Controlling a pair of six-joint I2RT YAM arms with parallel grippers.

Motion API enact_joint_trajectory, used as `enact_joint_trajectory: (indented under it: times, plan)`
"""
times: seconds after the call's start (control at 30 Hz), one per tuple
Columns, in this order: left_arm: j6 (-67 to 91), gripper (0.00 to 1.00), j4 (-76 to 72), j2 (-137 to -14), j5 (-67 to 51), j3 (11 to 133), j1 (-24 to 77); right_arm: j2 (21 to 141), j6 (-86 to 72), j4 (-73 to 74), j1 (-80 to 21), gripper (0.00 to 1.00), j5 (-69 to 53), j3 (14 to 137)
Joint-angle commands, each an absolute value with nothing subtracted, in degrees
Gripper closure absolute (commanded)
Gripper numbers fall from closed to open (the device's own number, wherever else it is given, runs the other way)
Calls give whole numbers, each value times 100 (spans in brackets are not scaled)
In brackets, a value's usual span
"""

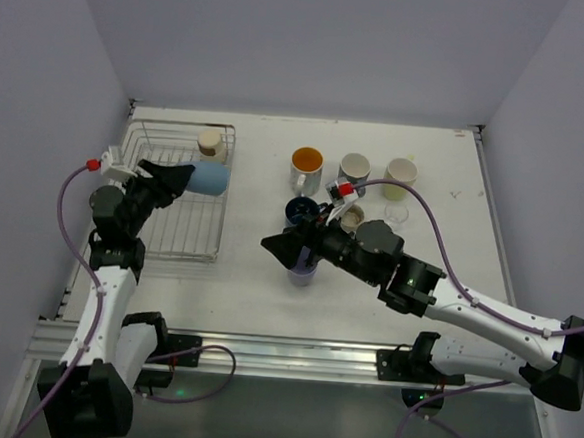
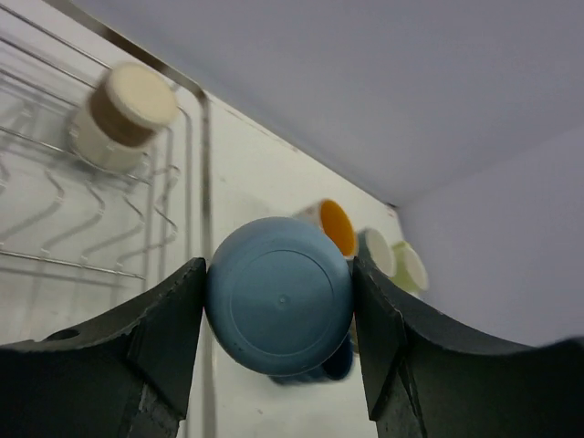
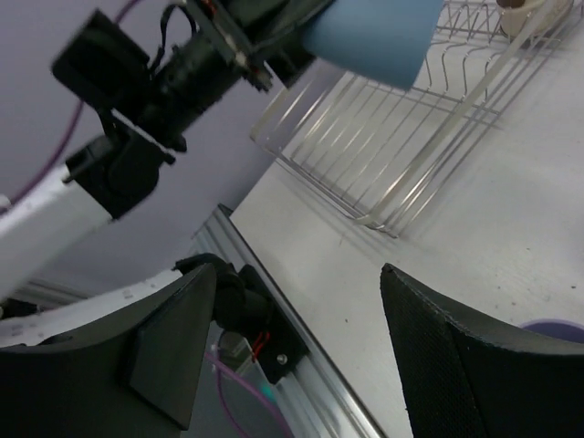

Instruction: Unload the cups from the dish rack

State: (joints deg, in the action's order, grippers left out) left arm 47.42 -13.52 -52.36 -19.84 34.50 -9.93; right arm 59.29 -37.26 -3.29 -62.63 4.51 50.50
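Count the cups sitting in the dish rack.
1: the beige cup, far right corner of the dish rack. The left tool holds the light blue cup aloft.

- I count one dish rack (image 1: pixel 186 234) on the desk (image 1: pixel 246 301).
- Eight cups for certain:
  - beige cup (image 1: pixel 211 143)
  - light blue cup (image 1: pixel 213 178)
  - orange-inside cup (image 1: pixel 307 163)
  - grey cup (image 1: pixel 354 167)
  - pale yellow-green cup (image 1: pixel 401 176)
  - navy cup (image 1: pixel 299 211)
  - lavender cup (image 1: pixel 302 272)
  - clear glass (image 1: pixel 397 213)
- One further round cup-like thing (image 1: pixel 352 219), half hidden; I can't be sure of it.
- Two arms: left arm (image 1: pixel 101 296) and right arm (image 1: pixel 486 315).
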Motion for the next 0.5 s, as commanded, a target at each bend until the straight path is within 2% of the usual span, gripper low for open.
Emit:
enact_joint_trajectory:
  times: [0.0,0.17,0.47]
  plan:
    - [6072,86,-2372,-4300,-3619,2675,-923,5862,-4122,-1107,-6249,26,623,5045]
    - [6836,86,-2619,-3349,-4235,2101,-704,5933,-4481,-1388,-6144,24,922,4878]
    - [7865,87,-4059,-3261,-4350,1301,-62,6468,-4930,-1714,-6091,20,580,5001]
